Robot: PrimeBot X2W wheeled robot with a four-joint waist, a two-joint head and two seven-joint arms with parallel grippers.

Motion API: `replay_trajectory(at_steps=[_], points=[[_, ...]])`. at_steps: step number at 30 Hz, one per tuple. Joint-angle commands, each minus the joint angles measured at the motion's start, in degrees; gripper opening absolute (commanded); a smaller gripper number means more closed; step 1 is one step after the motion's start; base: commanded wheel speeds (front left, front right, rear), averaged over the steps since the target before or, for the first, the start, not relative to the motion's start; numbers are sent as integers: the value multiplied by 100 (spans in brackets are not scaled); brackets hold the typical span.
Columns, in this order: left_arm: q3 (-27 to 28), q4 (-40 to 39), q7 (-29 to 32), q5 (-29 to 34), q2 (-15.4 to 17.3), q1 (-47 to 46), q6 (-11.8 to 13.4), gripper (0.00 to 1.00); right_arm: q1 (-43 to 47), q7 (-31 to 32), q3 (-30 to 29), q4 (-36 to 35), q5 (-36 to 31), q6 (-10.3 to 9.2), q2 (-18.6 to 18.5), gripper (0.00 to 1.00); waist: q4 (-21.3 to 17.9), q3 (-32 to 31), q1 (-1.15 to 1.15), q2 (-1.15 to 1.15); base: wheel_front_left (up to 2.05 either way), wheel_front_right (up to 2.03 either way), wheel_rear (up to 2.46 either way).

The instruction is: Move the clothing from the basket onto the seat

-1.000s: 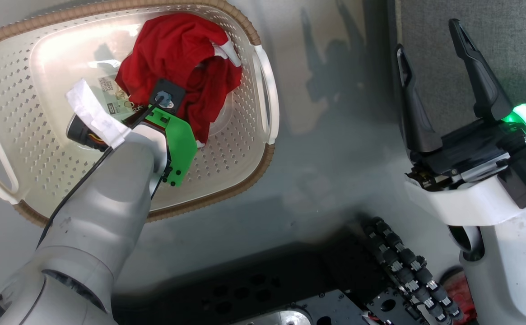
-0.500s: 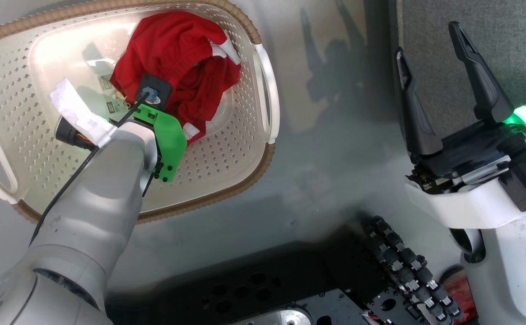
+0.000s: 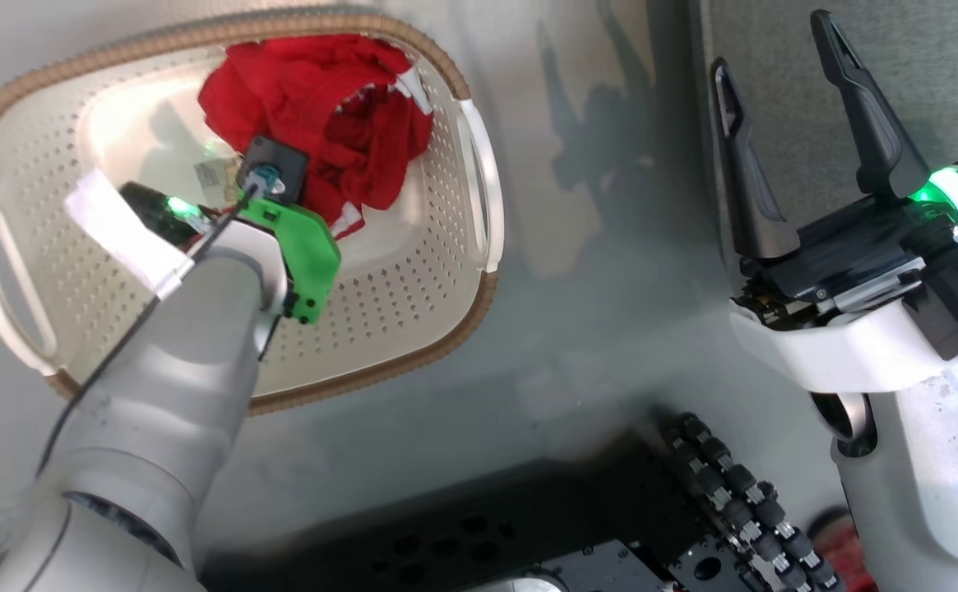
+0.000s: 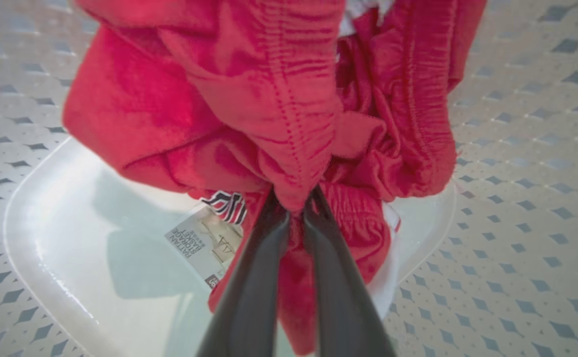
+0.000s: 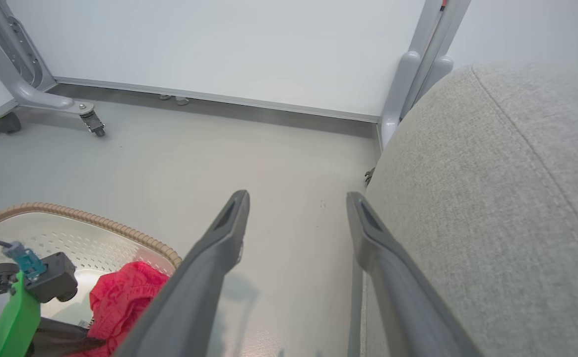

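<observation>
— Two long dark fingers of the right gripper (image 5: 297, 196)?
— Spread wide apart, above the pale floor (image 5: 194, 148).
— On the right?
— The big grey seat (image 5: 492, 198), just beside one finger.
— Down in the left corner?
— The cream basket (image 5: 95, 218) with a brown rim, red clothing (image 5: 125, 297) inside, a green bracket (image 5: 13, 317) near it.
— Far back?
— A white wall (image 5: 219, 44) and a grey frame leg (image 5: 35, 94) on a little wheel (image 5: 94, 128).

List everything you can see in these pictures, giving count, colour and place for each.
floor: one, grey, underneath
basket: one, cream with brown rim, on floor, robot's left
clothing: one bundle, red with white trim, in basket
label: one, pale, basket bottom
seat: one, grey, robot's right
frame leg with caster: one, grey, beyond basket
left tool: one, dark, shut on clothing
right tool: one, dark, open, near seat
</observation>
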Motion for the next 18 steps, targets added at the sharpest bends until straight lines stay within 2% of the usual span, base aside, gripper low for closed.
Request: replay_trajectory(at_steps=[1,6,18], points=[[32,4,-128,-69,-22,122,1,0,43,-3,1,44,-17,-6,-36,100,120,-325,0,0,0,0,0],[96,-2,-418,-211,-121,382,-102,0,153,-3,-25,130,-13,-6,-79,100,216,-785,0,0,0,0,0],[198,-207,-683,-519,-228,1100,-281,0,527,-3,-59,341,58,-6,-76,100,418,-1900,0,0,0,0,0]])
